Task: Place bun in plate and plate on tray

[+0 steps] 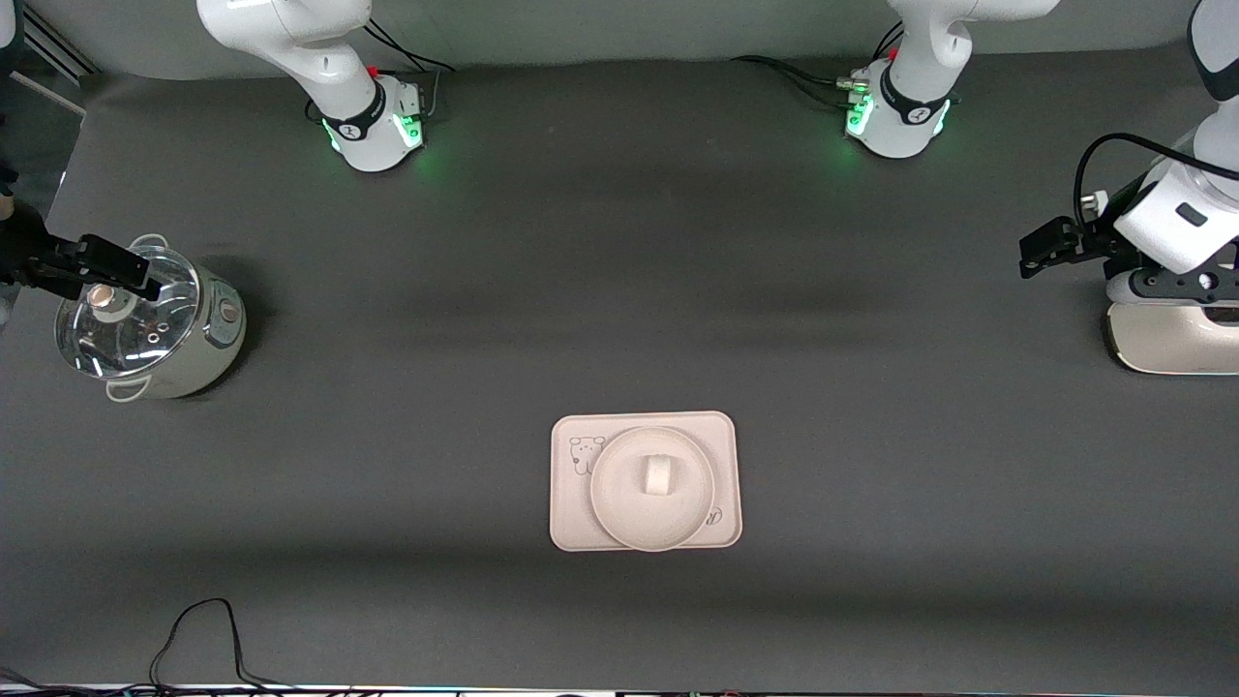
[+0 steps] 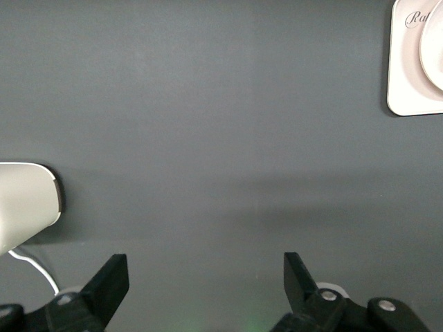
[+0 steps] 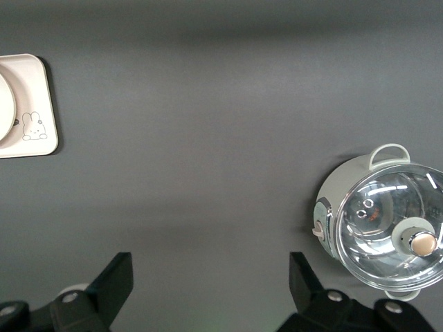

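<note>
Bun (image 1: 660, 475): on the plate (image 1: 619, 503). Plate: on the tray (image 1: 571, 523), mid-table. Left gripper (image 2: 204, 280): spread, empty, at its end of the table. Right gripper (image 3: 211, 283): spread, empty, over the pot (image 1: 155, 334). Your task looks complete; both arms wait.

The left pincer (image 2: 203, 290) hangs over the bare grey surface (image 2: 208, 124), its two dark fingers (image 2: 111, 280) spread wide apart. A corner of the tray (image 2: 405, 76) shows well apart from the pincer, script lettering on it, with the plate's (image 2: 432, 48) rim on the tray. A white rounded object (image 2: 24, 200) sits near the pincer.
</note>
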